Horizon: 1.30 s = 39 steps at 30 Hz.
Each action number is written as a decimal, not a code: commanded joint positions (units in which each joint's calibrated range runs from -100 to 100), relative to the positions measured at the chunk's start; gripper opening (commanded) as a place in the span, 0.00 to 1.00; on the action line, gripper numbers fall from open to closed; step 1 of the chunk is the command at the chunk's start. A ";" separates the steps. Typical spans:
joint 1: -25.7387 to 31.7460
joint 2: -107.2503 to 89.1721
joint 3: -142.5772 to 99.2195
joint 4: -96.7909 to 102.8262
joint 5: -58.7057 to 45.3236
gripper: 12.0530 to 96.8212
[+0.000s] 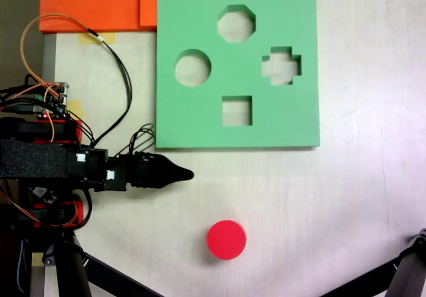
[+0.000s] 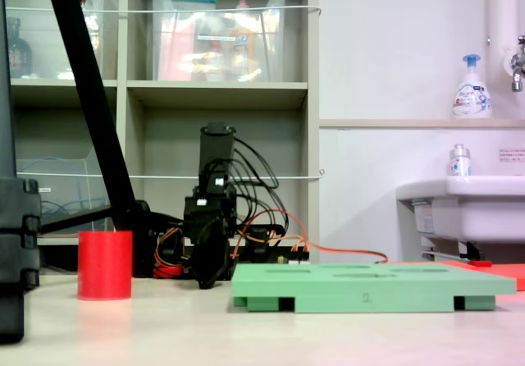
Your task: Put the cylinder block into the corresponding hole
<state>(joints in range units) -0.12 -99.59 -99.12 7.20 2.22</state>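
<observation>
**Pre-grasp: block not yet picked**

Pale worktop [image 1: 333, 210]. A fixed view from above: green board [image 1: 200, 124]; cylinder block [image 1: 226, 239] well below it, circular hole [image 1: 193, 68] empty. Claw [image 1: 186, 174] just below board edge, state cannot tell. Low fixed view: block [image 2: 104, 264] upright left of board [image 2: 369, 288]. Advice: descend centred, grip sidewalls.

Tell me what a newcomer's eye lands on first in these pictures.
First, the bright red cylinder block, standing alone on the pale table below the green foam board in the top-down fixed view. Next, that board with its four cut-outs, the circular hole at its left. Then the black arm reaching in from the left, its hand pointing between board and block, touching neither.
</observation>
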 commanded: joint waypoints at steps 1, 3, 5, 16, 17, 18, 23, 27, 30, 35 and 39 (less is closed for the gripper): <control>0.00 -0.41 -0.88 -5.41 -0.05 0.44; 0.00 -0.41 -0.88 -5.41 -0.05 0.44; 0.00 -0.41 -0.88 -5.41 -0.05 0.44; 0.00 -0.41 -0.88 -5.41 -0.05 0.44; 0.00 -0.41 -0.88 -5.41 -0.05 0.44; 0.05 -0.41 -0.88 -5.41 -0.05 0.44; 0.00 -0.41 -0.88 -5.41 -0.05 0.44; 0.15 -0.41 -0.88 -5.41 -0.05 0.44; 0.24 -0.41 -0.88 -5.13 -0.05 0.44; -0.24 -0.41 -0.88 -5.41 0.73 0.44; -0.54 -0.41 -0.88 -5.22 1.86 0.44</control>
<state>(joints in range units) -0.42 -99.59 -99.12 7.20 3.59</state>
